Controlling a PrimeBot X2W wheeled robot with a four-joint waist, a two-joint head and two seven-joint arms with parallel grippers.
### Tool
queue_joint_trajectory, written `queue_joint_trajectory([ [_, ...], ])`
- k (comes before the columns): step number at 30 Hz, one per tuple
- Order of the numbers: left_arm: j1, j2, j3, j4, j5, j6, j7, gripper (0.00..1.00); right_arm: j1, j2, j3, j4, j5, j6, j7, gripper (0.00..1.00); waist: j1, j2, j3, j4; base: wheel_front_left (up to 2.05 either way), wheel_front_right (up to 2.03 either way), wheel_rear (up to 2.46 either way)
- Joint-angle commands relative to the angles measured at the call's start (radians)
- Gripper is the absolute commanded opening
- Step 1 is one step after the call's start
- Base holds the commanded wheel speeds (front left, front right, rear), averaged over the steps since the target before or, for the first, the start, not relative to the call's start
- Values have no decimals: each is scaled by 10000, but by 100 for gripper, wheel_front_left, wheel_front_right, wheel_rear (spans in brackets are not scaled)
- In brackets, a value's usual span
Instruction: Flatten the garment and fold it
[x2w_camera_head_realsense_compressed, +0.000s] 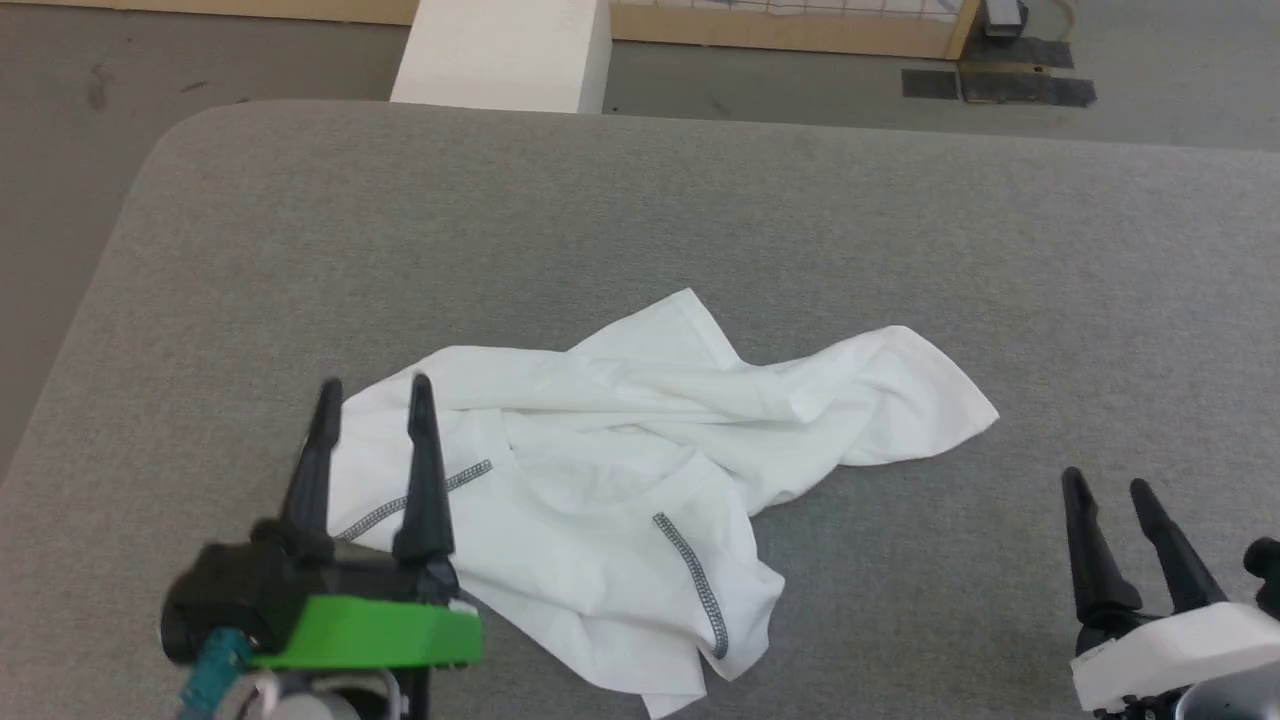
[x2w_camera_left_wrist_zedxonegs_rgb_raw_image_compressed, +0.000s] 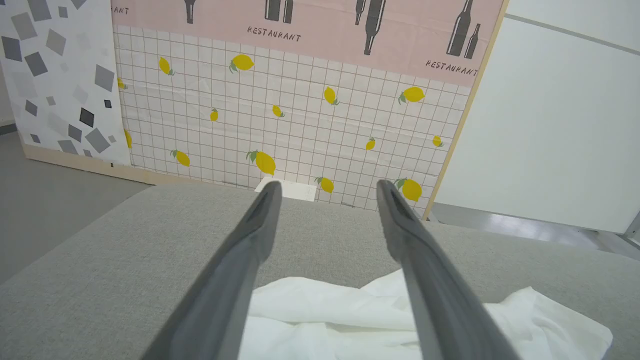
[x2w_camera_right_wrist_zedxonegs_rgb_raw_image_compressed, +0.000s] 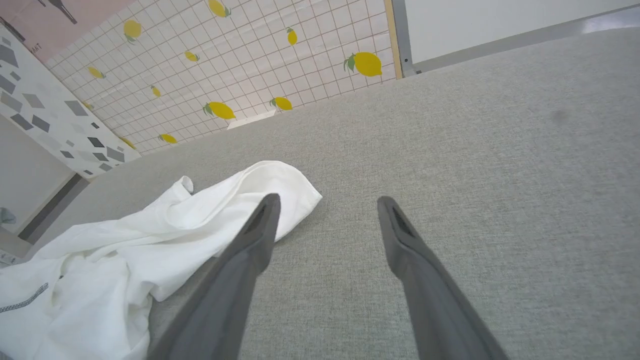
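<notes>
The crumpled white garment (x2w_camera_head_realsense_compressed: 620, 470) lies heaped on the grey table (x2w_camera_head_realsense_compressed: 700, 200), with the left end effector (x2w_camera_head_realsense_compressed: 375, 388) hovering over the garment's left edge, fingers spread and empty, and the right end effector (x2w_camera_head_realsense_compressed: 1105, 482) well to the garment's right, likewise spread and holding nothing.

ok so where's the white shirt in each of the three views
head view: garment crumpled, lower middle, on the grey table.
left wrist view: garment along the bottom edge.
right wrist view: garment lower left.
shared landmark: white box beyond the table's far edge.
</notes>
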Motion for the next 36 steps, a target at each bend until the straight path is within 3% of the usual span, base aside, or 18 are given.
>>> queue_joint_trajectory([
  [1,313,-162,20,57,159,-89,-42,100,-71,11,73,-126,-26,-13,241,100,0,0,-47,160,0,0,0],
  [7,658,-786,75,364,521,-619,-43,100,-728,-9,1007,-485,-635,-13,3346,100,0,0,-27,645,0,0,0],
  [12,624,-1124,263,592,669,-1040,-44,100,-1172,-501,2273,-842,-739,-13,5409,100,0,0,22,1077,0,0,0],
  [21,707,-1581,441,976,752,-1581,-45,100,-1616,-1067,4223,182,-427,-13,6791,100,0,0,-9,1638,0,0,0],
  [27,636,-1731,536,1163,797,-1806,-45,100,-2180,-964,4811,1654,-536,-13,6327,100,0,0,0,1861,0,0,0],
  [28,629,-1746,553,1184,807,-1826,-45,100,-2265,-852,4708,1926,-564,-13,6145,91,0,0,-1,1874,0,0,0],
  [29,620,-1763,569,1212,819,-1850,-45,100,-2398,-790,4694,2226,-653,-13,5924,29,0,0,-2,1893,0,0,0],
  [30,613,-1776,579,1233,833,-1864,-45,100,-2505,-752,4649,2435,-700,-13,5713,5,0,0,-3,1898,0,0,0],
  [31,606,-1790,588,1257,853,-1876,-45,100,-2619,-680,4477,2676,-734,-13,5435,0,0,0,-10,1896,0,0,0],
  [36,668,-1838,707,1318,875,-1908,-45,100,-3030,-495,3769,3062,-698,-13,4508,0,0,0,-136,1674,0,0,0],
])
